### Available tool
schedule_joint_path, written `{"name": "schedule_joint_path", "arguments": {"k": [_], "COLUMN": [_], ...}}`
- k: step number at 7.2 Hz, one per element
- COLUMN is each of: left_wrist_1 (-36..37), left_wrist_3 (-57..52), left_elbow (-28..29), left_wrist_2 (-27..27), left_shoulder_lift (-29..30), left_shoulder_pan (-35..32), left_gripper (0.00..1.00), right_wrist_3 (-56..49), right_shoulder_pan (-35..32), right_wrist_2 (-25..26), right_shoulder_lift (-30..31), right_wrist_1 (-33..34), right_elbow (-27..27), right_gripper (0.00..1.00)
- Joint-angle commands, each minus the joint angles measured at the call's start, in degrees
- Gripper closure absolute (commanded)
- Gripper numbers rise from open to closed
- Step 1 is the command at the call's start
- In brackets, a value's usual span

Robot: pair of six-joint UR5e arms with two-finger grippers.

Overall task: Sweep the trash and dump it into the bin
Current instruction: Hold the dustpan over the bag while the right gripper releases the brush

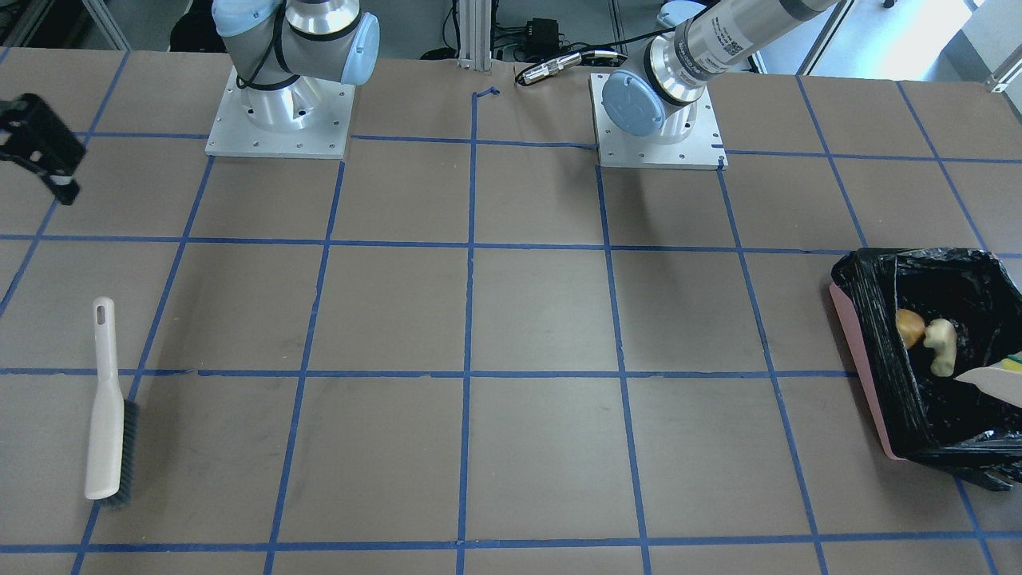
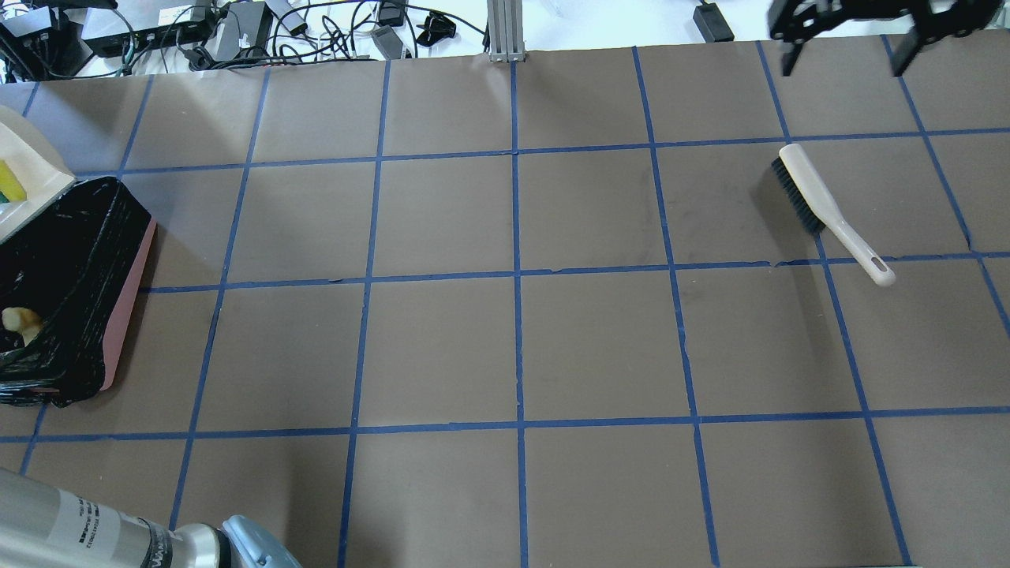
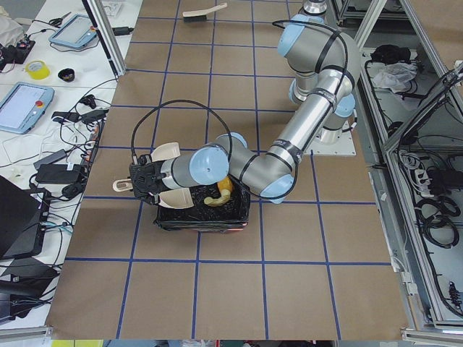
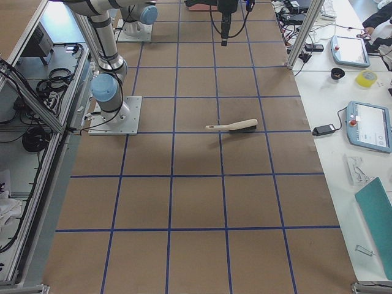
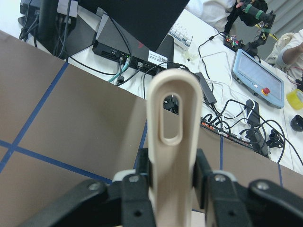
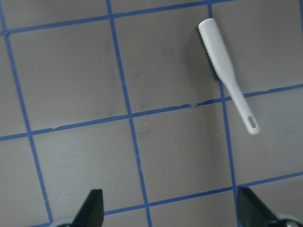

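Black-lined bin (image 1: 882,343), front view's right edge, holds croissant piece (image 1: 909,327) and potato lump (image 1: 940,345); sponge wedge (image 1: 1015,363) sits on dustpan (image 1: 990,378) over it, could spill outside if the tilt strays | overhead: right gripper (image 2: 844,57) gapes empty, upper right, well apart from trash (image 2: 20,319) | left wrist: left gripper (image 5: 173,187) clamps dustpan handle (image 5: 173,156).

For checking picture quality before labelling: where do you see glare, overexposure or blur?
Overhead view: the strip beyond the table is washed out white. Front view: glossy highlights on the bin. Left wrist view: the left end effector, clamped on the dustpan handle, looks soft, near the lens.
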State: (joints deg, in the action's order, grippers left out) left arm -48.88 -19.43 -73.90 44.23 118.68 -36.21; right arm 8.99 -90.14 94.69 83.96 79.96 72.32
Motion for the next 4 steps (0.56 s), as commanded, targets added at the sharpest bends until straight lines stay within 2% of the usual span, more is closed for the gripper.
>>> {"name": "schedule_joint_path", "arguments": {"k": [1, 2, 3, 4], "left_wrist_1": [4.12, 8.84, 10.81, 12.91], "left_wrist_3": [-6.04, -10.67, -12.89, -19.18], "left_elbow": [-3.95, -6.84, -10.61, -15.44], "left_wrist_2": [-2.20, -4.74, -6.25, -7.13], "left_shoulder_lift": [-2.73, -4.66, -6.94, -8.18], "left_shoulder_pan": [0.00, -0.35, 0.08, 0.08], "left_gripper": [1.00, 1.00, 1.00, 1.00], "right_wrist_3": [4.28, 3.50, -2.43, -3.44], "right_shoulder_pan": [-7.06, -6.81, -6.72, -6.19], "right_wrist_2": [-0.38, -2.56, -3.36, -3.63], "right_shoulder_lift": [-0.29, 0.85, 1.21, 1.73], "right_wrist_1": [8.21, 10.37, 10.57, 10.75], "right_elbow": [5.78, 8.34, 9.06, 9.94], "right_gripper": [0.00, 0.00, 0.00, 0.00]}}
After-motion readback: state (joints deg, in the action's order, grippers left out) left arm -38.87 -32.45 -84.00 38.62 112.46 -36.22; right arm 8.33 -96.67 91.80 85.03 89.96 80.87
